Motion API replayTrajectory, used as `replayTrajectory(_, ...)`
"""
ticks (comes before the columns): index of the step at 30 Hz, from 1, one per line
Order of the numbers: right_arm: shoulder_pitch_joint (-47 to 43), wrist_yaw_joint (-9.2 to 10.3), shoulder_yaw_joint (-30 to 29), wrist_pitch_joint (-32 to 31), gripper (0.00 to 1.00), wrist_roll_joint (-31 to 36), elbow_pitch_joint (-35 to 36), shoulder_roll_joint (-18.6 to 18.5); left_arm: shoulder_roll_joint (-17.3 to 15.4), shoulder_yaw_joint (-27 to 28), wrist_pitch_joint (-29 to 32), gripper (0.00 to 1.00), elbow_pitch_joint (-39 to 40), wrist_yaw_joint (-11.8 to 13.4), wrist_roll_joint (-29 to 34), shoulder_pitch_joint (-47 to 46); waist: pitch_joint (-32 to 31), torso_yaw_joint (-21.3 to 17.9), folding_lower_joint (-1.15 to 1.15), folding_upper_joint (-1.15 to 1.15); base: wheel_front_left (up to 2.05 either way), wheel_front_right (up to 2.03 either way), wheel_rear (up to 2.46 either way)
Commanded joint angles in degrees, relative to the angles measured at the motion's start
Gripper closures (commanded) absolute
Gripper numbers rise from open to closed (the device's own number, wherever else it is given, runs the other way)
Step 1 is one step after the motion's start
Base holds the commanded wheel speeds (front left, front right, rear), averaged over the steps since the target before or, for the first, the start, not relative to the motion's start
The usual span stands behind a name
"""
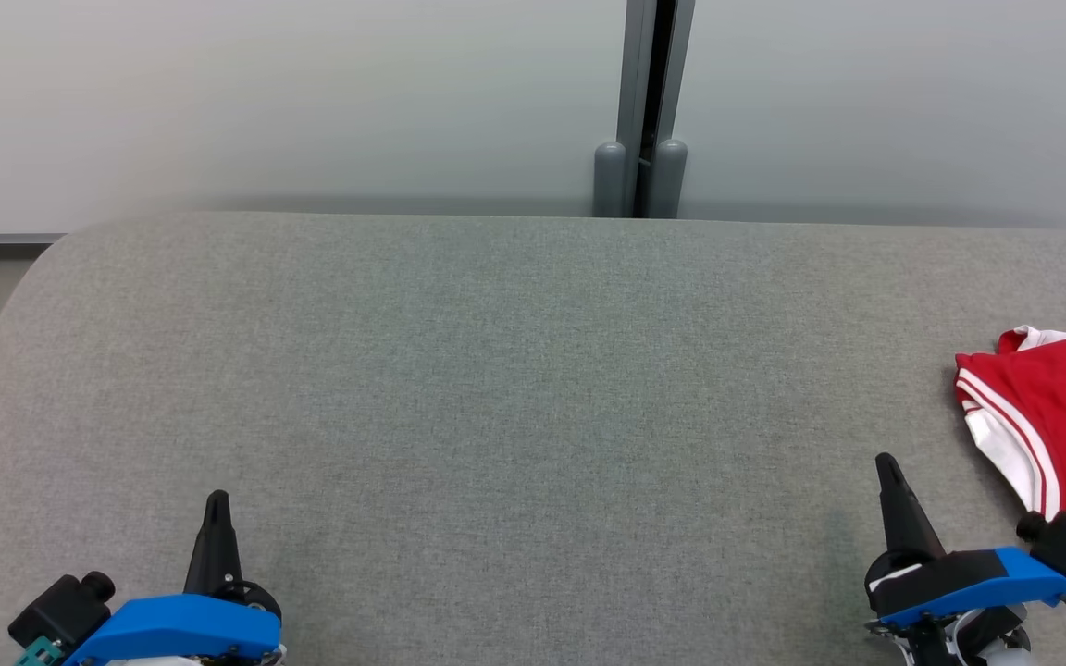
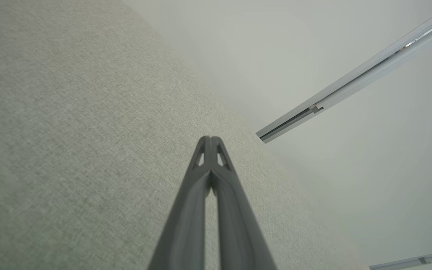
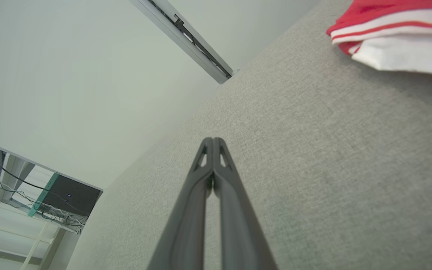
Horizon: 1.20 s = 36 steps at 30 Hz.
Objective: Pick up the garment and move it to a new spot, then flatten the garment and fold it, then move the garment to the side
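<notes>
The garment (image 1: 1065,407) is red with white trim and thin red stripes. It lies bunched at the table's right edge, partly cut off by the head view's border. In the right wrist view the garment (image 3: 399,33) sits at the upper right. My right gripper (image 1: 885,462) is shut and empty, a short way left of the cloth and apart from it; its tips (image 3: 213,140) meet over bare fabric. My left gripper (image 1: 216,499) is shut and empty at the lower left, far from the garment. Its tips (image 2: 210,138) are pressed together.
A grey fabric-covered table (image 1: 496,388) spans the head view. A pale wall with a grey vertical rail (image 1: 649,111) stands behind its far edge. The table's rounded left corner (image 1: 43,259) drops to the floor. A dark box with cables (image 3: 66,195) shows beyond the table.
</notes>
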State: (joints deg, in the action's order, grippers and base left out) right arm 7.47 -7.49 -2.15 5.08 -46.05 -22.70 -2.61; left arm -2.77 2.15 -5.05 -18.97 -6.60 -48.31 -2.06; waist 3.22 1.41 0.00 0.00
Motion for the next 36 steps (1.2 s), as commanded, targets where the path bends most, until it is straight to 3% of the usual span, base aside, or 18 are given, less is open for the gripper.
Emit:
replayTrajectory(1,-0.20,0.00,-0.29,-0.47,1.00,-1.94,1.25,-0.23,-0.11,0.44,0.40,1.00,0.99,-0.30,-1.69,-1.44,-0.05,-0.02,0.00,0.00,0.00,0.00,0.00)
replayTrajectory(36,-0.80,-0.01,-2.45,-6.21,1.00,-24.51,5.16,-0.31,-0.13,2.47,6.13,1.00,3.12,-0.72,-23.27,-3.10,-1.29,-0.60,0.00,0.00,0.00,0.00,0.00)
